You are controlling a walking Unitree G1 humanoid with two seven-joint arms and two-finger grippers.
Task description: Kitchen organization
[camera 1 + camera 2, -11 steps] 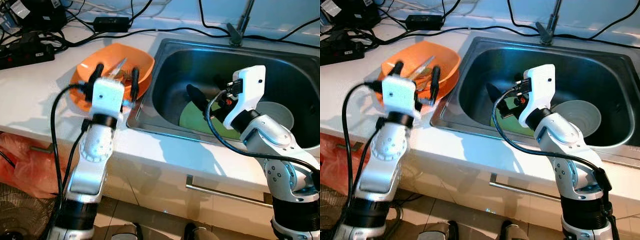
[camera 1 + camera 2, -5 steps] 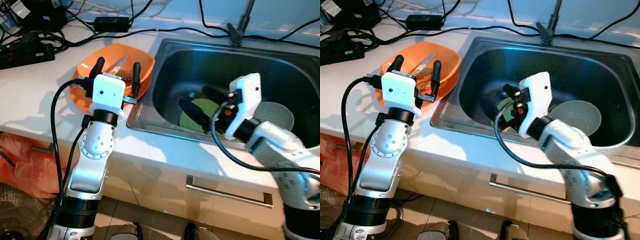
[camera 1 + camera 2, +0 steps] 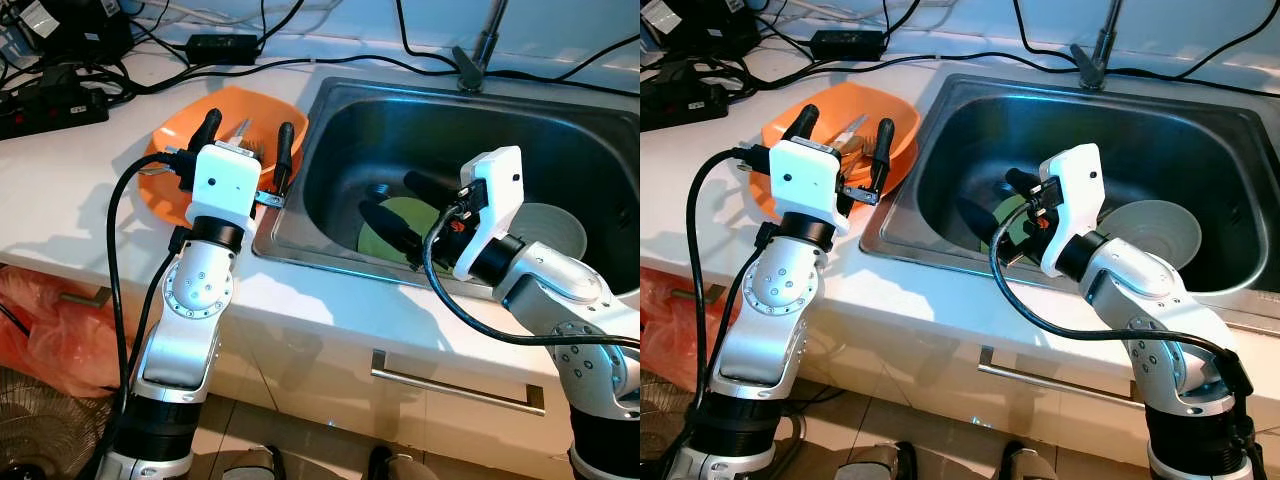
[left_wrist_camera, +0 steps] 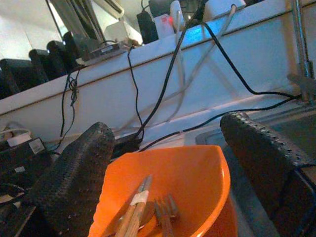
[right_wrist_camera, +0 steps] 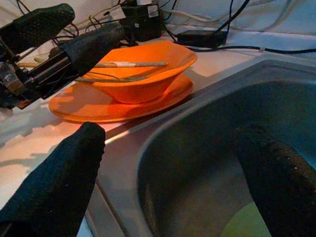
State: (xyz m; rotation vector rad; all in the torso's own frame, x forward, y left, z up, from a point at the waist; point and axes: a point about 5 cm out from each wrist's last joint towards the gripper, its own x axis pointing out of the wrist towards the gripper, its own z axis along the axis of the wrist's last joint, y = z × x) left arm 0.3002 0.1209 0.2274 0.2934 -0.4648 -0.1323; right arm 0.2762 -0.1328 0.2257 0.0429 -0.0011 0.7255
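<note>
An orange bowl [image 3: 258, 104] sits on an orange plate [image 3: 160, 197] on the white counter, left of the sink. It holds chopsticks and a fork [image 4: 150, 210]. My left gripper [image 3: 247, 135] hovers open just above the bowl's near rim, one finger on each side, with nothing held. In the steel sink [image 3: 300, 250] lie a green plate [image 3: 412, 212] and a white bowl [image 3: 555, 225]. My right gripper [image 3: 388, 195] is over the sink, open, its fingers well above the green plate and partly covering it.
The faucet [image 3: 480, 45] rises behind the sink. Black cables and a power strip [image 3: 50, 100] crowd the back left of the counter. A red plastic bag [image 3: 40, 320] hangs below the counter edge at left. A drawer handle [image 3: 450, 385] runs under the sink.
My right gripper has shifted a little and turned slightly over the sink. My left gripper has shifted a little right over the orange bowl, still open.
</note>
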